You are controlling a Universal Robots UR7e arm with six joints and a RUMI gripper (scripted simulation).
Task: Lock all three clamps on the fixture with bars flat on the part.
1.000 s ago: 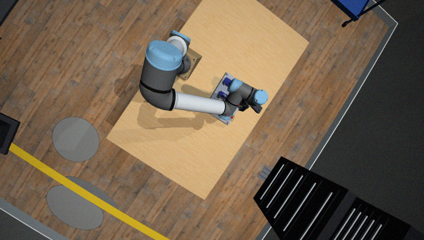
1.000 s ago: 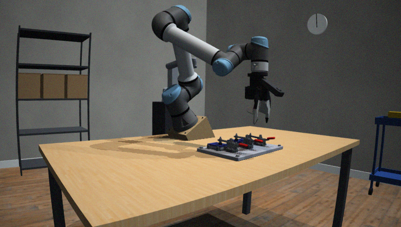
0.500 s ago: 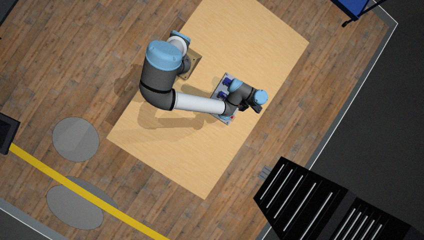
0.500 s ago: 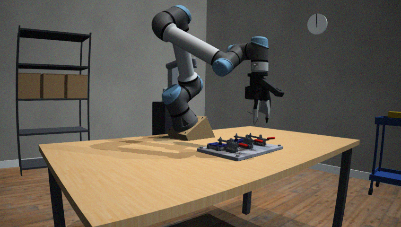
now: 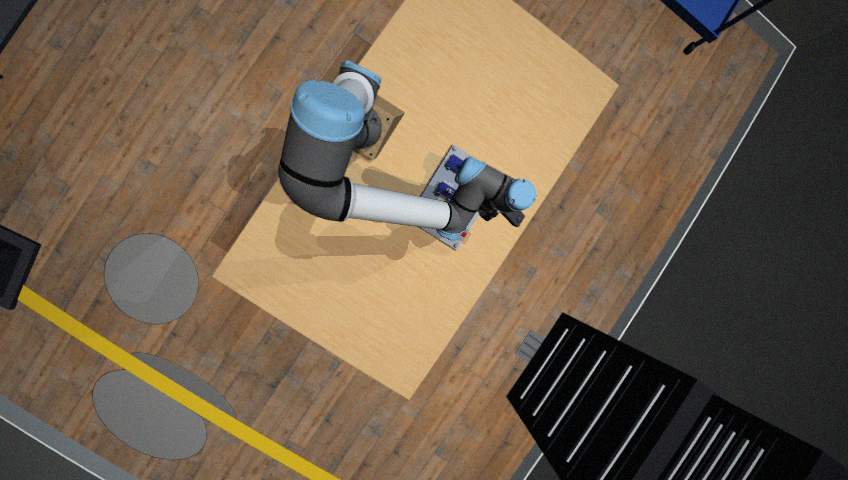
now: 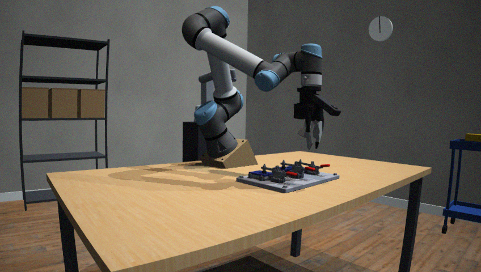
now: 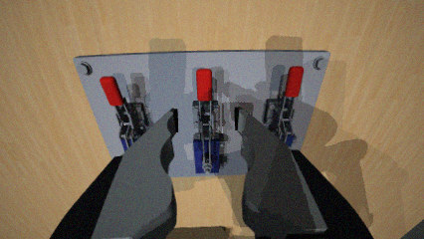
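The gripper (image 6: 312,141) is hanging well above the fixture (image 6: 288,183), which is lying on the bench (image 6: 202,215); its jaws are standing partly apart, gripping nothing, framing the middle clamp (image 7: 205,117) in the wrist view.

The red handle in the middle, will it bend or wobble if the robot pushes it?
Probably not: the middle red-capped handle sits on a metal linkage, so it likely pivots stiffly. The grey fixture plate lies flat with corner bolts, so it shouldn't slide. The open gripper hangs above it.
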